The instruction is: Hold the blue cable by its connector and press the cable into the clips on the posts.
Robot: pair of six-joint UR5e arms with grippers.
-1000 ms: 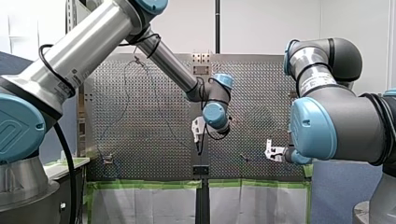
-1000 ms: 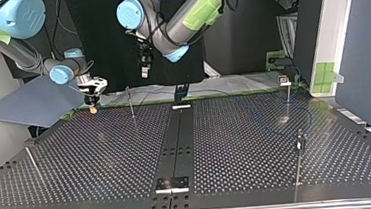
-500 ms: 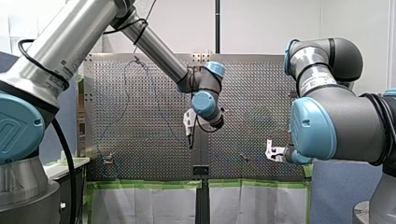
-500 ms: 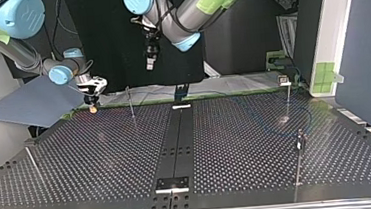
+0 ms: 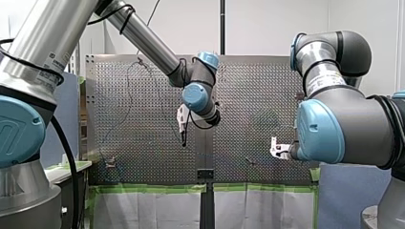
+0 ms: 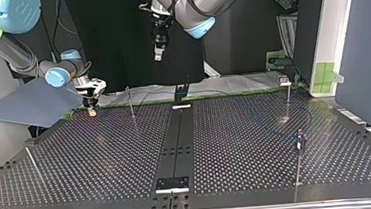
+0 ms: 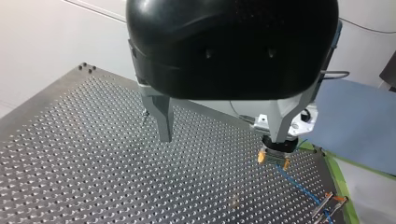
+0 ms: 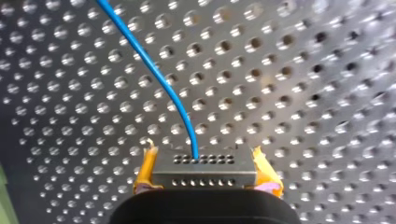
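The right tool (image 8: 203, 161) has its yellow pads closed on the grey rectangular connector (image 8: 204, 173), which is faced with rows of small holes. The thin, smooth blue cable (image 8: 154, 70) curves from it over the perforated metal table (image 8: 308, 93). The left tool (image 7: 222, 137) has tapered metal fingers spread wide, holding nothing. Since a second ago the left tool has risen and shifted toward the top view's right; the right tool has risen a little.
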